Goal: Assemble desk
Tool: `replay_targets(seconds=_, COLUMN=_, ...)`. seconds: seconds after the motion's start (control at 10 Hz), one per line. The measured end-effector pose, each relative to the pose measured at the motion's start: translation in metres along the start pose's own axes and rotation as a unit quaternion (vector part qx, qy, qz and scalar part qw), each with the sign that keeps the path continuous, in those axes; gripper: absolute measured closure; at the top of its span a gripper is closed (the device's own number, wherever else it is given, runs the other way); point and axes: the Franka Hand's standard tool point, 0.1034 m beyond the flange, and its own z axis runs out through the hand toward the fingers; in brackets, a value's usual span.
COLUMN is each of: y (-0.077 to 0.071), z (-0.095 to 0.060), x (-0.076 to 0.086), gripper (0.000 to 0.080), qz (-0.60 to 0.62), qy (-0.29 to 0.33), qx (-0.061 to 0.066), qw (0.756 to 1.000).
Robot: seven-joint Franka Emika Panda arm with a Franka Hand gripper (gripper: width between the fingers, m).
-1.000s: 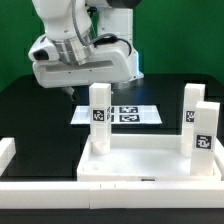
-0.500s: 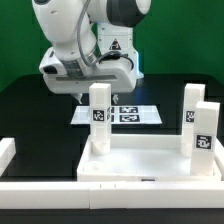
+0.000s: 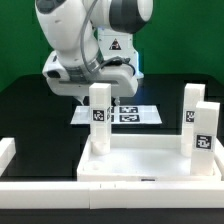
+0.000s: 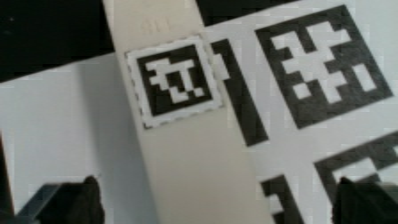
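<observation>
The desk's white tabletop [image 3: 140, 166] lies near the front of the table with three white tagged legs standing up from it. One leg [image 3: 99, 118] stands at the exterior view's left and two legs [image 3: 190, 108] [image 3: 203, 135] at its right. My gripper [image 3: 97, 98] hangs behind the left leg, open. In the wrist view a fourth, loose leg [image 4: 178, 140], with its tag [image 4: 178, 83], runs between my dark fingertips [image 4: 68, 200]. My gripper [image 4: 214, 205] is spread wide and neither finger touches the leg.
The marker board [image 3: 128, 115] lies flat on the black table behind the tabletop and fills the wrist view's background [image 4: 329, 70]. Low white border walls [image 3: 40, 190] run along the front and the left end [image 3: 6, 150].
The arm has swung toward the exterior view's right and come down, bringing the gripper over the loose leg. The jaws have stayed open.
</observation>
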Motion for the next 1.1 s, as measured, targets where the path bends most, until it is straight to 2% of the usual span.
replay_targets(seconds=0.3, y=0.003, z=0.002, x=0.001, gripper=0.0151, qz=0.002, qy=0.003, qx=-0.002, qw=1.0)
replay_targets(seconds=0.6, y=0.003, z=0.002, x=0.001, gripper=0.0518, qz=0.003, qy=0.003, qx=-0.002, qw=1.0)
replay_targets(seconds=0.8, y=0.003, z=0.0, x=0.002, gripper=0.0516, qz=-0.018, qy=0.003, qx=-0.002, qw=1.0)
replay_targets(seconds=1.0, y=0.007, z=-0.04, x=0.014, gripper=0.0516, qz=-0.132, qy=0.003, qx=0.013, qw=0.991)
replay_targets(seconds=1.1, y=0.01, z=-0.058, x=0.023, gripper=0.0516, qz=-0.212, qy=0.021, qx=0.018, qw=0.977)
